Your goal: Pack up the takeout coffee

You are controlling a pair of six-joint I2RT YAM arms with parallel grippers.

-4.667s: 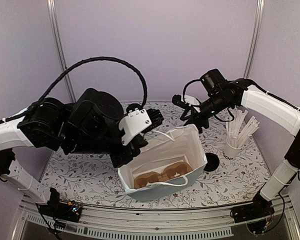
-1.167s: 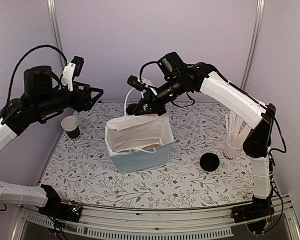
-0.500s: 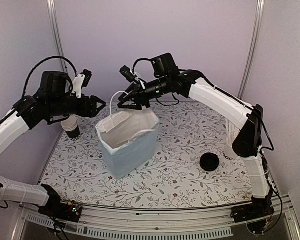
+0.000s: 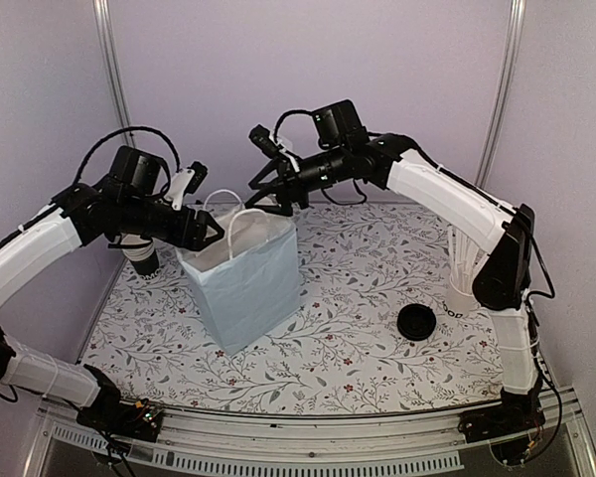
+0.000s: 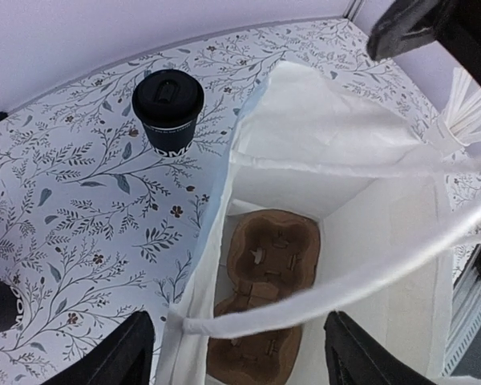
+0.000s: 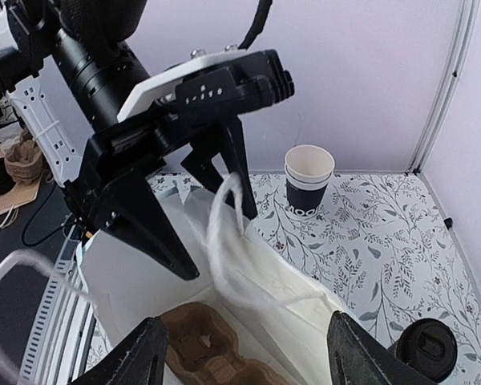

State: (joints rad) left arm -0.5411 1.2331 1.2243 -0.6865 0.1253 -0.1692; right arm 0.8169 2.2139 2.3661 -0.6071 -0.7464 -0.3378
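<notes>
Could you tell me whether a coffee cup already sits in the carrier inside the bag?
No, the cardboard carrier at the bottom of the bag holds nothing, and the lidded black cup stands outside on the table.

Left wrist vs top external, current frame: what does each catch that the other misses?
Left wrist only: the brown cardboard cup carrier lying in the bottom of the pale-blue paper bag, and a lidded black cup standing on the table beside it. Top external shows neither.
Top external only: the loose black lid on the table, to the right of the bag in that view.
Both: the bag standing open, the wooden stirrers, and a second black cup, partly hidden or cut off in each.
</notes>
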